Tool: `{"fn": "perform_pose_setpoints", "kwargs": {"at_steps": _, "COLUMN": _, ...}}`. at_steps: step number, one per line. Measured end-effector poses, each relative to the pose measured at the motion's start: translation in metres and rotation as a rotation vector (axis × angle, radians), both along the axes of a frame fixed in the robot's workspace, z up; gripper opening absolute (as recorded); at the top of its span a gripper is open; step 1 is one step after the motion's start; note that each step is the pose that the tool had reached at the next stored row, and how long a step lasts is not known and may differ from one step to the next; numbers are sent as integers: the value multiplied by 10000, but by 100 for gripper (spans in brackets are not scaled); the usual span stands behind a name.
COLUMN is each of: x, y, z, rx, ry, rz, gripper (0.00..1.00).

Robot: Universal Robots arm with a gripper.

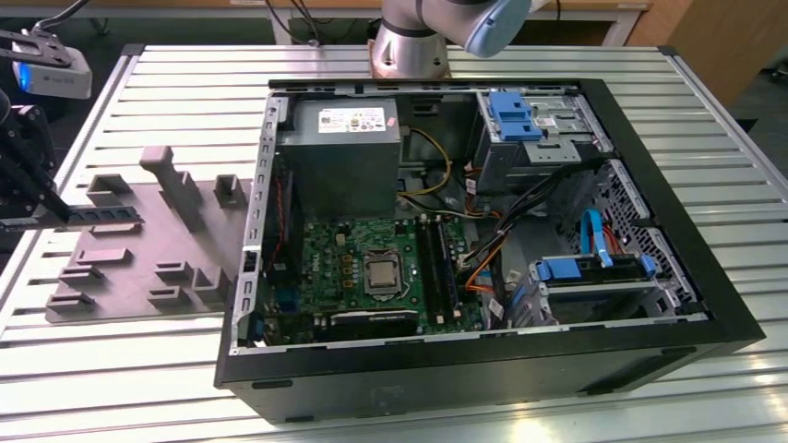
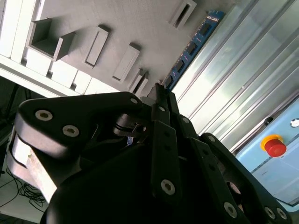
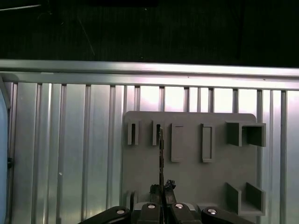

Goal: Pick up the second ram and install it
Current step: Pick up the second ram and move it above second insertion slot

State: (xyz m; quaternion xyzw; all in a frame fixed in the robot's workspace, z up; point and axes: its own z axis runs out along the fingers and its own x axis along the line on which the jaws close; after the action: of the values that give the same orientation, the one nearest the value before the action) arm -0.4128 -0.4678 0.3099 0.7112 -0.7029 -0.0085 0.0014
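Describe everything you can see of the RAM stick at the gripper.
The second ram is a long, thin, flat blue-green circuit strip with a row of small dark chips. One end is clamped between the fingers of the gripper; the rest juts out over the grey slotted holder plate, outside the computer case.

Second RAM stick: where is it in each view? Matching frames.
Exterior view: the second ram at the exterior view's left, over the grey fixture plate.
Second wrist view: blue strip slanting away from the gripper.
First wrist view: edge-on, a thin dark line.
Shared landmark: the grey fixture plate.
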Motion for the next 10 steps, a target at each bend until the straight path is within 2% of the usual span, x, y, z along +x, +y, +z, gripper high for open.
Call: {"fn": "perform_pose_setpoints", "kwargs": {"at_steps": 10, "x": 0, "y": 0, "z": 52, "rx": -15, "ry": 1, "rz": 0, "gripper": 14}}
